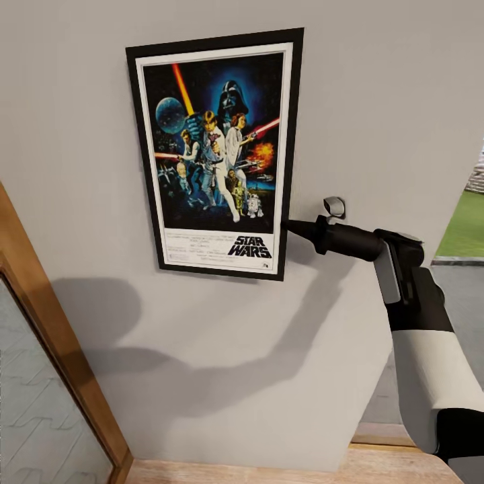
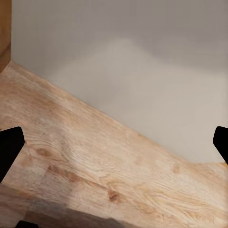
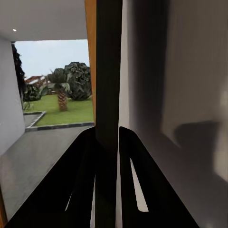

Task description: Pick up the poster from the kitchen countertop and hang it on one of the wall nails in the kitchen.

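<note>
The Star Wars poster (image 1: pixel 214 151) stands upright, flat against the light-grey wall (image 1: pixel 376 101). My right gripper (image 1: pixel 290 227) reaches in from the right and is shut on the poster's right edge, near its lower corner. In the right wrist view the black frame edge (image 3: pixel 108 71) runs between the two dark fingers (image 3: pixel 80 180). My left gripper (image 2: pixel 114 145) is open with nothing in it, pointing at the wooden floor (image 2: pixel 95 161) where it meets the wall. A wall nail is visible just right of the poster, above my right gripper. The kitchen countertop is out of view.
A wooden frame (image 1: pixel 54 336) with a glass pane (image 1: pixel 33 410) slants along the left. The wall ends at the right, where an opening (image 1: pixel 467 228) shows grey paving and lawn. Wooden flooring (image 1: pixel 269 470) lies below the wall.
</note>
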Motion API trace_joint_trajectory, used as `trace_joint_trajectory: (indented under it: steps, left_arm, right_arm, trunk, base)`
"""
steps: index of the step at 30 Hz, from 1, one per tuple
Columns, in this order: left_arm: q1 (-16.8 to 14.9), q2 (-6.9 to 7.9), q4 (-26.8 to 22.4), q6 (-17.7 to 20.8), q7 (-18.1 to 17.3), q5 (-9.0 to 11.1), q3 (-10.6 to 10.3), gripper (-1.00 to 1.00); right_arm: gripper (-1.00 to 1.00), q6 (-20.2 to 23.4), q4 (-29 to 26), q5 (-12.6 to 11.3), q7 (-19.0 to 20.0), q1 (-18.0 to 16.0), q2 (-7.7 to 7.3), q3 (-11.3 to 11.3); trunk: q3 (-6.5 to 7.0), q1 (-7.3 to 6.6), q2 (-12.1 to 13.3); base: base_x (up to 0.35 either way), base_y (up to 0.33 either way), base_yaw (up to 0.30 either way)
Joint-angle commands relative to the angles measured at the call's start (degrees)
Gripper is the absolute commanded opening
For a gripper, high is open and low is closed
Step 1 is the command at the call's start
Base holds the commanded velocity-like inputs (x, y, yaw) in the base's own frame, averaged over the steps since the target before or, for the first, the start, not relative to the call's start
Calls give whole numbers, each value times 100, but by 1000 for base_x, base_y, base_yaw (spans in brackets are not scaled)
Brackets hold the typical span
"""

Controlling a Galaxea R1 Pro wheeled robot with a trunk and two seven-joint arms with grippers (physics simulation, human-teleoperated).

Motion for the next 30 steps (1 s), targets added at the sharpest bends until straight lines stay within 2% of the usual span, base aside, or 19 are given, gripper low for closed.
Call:
trace_joint_trajectory:
  steps: [1,30]
  left_arm:
    - [-5,2,0,-31,-6,37,-48,100]
    - [-5,2,0,-30,-6,37,-48,100]
  right_arm:
    - [-100,71,2,-30,24,-7,0,0]
    - [-100,69,2,-30,24,-7,0,0]
  trunk:
    - [-14,4,-14]
    - [-14,4,-14]
  base:
    - [0,112,0]
    - [0,13,0]
